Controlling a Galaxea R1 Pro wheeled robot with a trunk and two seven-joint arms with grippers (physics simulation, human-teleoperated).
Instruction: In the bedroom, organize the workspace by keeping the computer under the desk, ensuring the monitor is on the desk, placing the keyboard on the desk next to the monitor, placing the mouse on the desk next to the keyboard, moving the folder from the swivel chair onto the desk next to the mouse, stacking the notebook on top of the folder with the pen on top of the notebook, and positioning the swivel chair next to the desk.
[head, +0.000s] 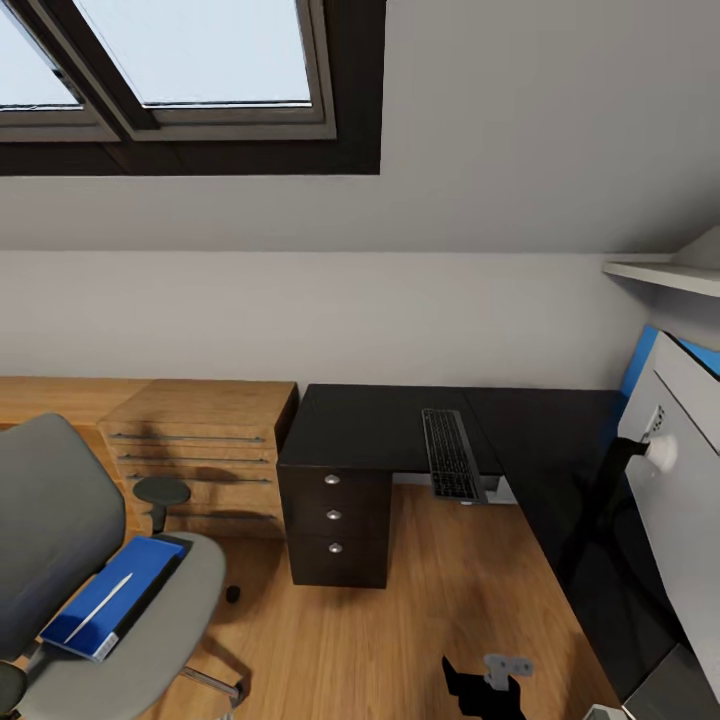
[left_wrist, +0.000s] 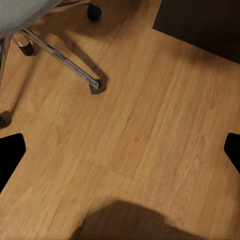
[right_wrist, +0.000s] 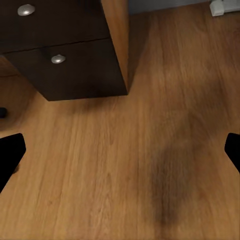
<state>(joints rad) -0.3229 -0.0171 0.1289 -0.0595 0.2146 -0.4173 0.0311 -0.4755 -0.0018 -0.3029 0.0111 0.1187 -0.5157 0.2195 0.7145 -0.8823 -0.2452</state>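
The keyboard (head: 452, 454) lies on the black desk (head: 370, 425), its near end overhanging the edge. The blue folder (head: 115, 595) rests on the swivel chair (head: 60, 560) seat with a pale pen (head: 100, 606), perhaps atop a notebook. The monitor (head: 680, 500) stands at right. No writing is legible. Both the left gripper (left_wrist: 120, 150) and right gripper (right_wrist: 120, 150) are spread wide over wood floor (head: 400, 620).

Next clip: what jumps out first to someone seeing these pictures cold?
The bright blue folder lying on the seat of the grey swivel chair at lower left, with a slim white pen on top. Behind it, the black desk carries the keyboard, which juts past the front edge. At far right the monitor shows its pale grey back.
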